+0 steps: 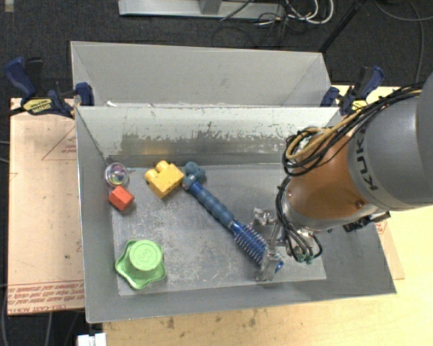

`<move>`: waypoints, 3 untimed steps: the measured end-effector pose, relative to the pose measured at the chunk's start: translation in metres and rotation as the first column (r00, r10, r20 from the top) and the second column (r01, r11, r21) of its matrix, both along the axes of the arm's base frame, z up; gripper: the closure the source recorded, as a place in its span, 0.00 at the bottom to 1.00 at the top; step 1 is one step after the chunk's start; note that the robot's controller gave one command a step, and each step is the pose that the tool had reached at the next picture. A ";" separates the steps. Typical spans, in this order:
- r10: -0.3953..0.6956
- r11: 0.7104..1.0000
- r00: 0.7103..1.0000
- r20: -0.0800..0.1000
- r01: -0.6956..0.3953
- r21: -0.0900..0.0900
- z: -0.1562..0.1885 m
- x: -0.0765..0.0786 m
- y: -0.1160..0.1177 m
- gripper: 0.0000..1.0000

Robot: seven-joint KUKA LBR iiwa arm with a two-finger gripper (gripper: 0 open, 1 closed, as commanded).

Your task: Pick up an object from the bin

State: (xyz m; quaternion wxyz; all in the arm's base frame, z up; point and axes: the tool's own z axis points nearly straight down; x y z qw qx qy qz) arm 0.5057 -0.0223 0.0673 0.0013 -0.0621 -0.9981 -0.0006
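As the arm reaches in from the right of the camera view, the tool (269, 247) stands low at the bristle end of a blue plastic brush with a ribbed handle (215, 206). The brush lies slantwise across the floor of the grey metal bin (202, 294), handle end near the back wall, bristle head toward the front right.

Observed: the tool and the bristle head meet or overlap. Whether the tool is open or closed, and whether it has hold of anything, cannot be told, because its metal parts merge with the bristles. Nothing is seen lifted clear of the floor.

Other contents:
- A yellow plastic building block (164, 177) sits just beside the brush's handle end.
- A small red cube (120, 199), a clear ball (117, 173) and a green scalloped plastic cup (140, 263) lie well apart to the left.

Assessment: the brush is judged the thing in hand. A sound grasp would close across the firm neck where handle meets head, not on the bristles, which would likely give and slip. Held by one end, the long handle may droop and swing. A straight lift is advised, keeping the handle off the yellow block.
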 end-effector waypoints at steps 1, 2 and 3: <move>0.002 1.000 1.000 0.001 -0.002 0.001 0.000 0.000 0.001 0.00; 0.003 1.000 1.000 0.002 -0.003 0.001 0.000 0.001 0.001 0.00; 0.005 1.000 1.000 0.002 -0.005 0.002 0.000 0.001 0.002 0.00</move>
